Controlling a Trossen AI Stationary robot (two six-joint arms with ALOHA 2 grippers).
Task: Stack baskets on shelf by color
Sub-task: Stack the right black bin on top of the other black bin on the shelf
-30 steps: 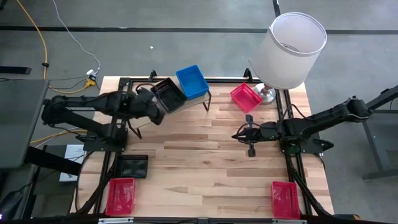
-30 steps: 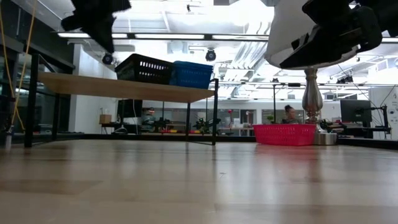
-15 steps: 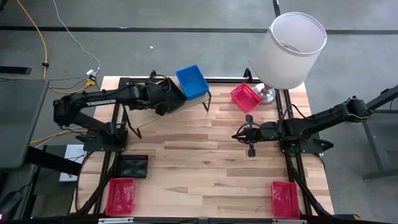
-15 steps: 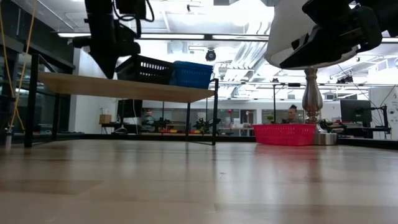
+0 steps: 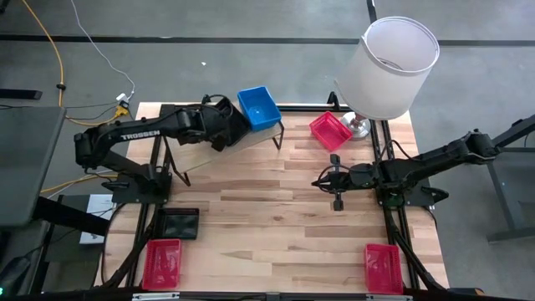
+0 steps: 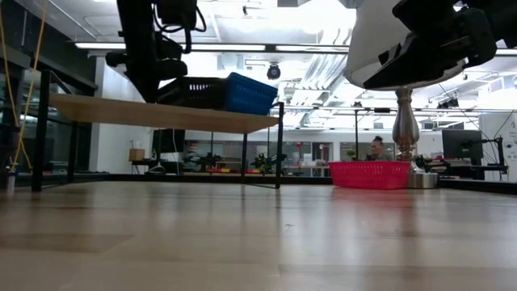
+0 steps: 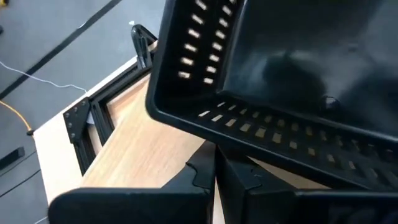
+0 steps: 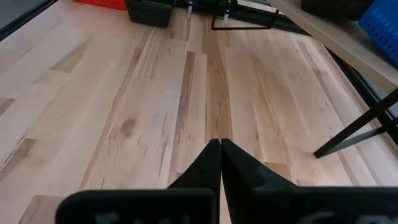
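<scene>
Seen from above, a wooden worktop [image 5: 276,217] carries a low shelf [image 5: 196,155] at its far left; on the shelf a black basket [image 6: 194,91] sits touching a blue basket [image 5: 257,109]; the left claw [image 5: 224,134] is at the black basket, fingers pressed together with nothing between them, apparently nudging rather than gripping. Its wrist view shows the black basket tilted, its rim just above the closed fingertips. The right claw [image 5: 336,181], also fully closed and empty, hovers mid-worktop. Other baskets lie apart: one red basket [image 5: 330,130] beside the lamp base, two red [image 5: 161,263] [image 5: 383,267] at the near corners, another black one [image 5: 180,223] at the left.

Risks: a pushed basket could tip, ride up over the blue one, or shove it off the shelf's end; a closed claw gives no hold if it slides.
</scene>
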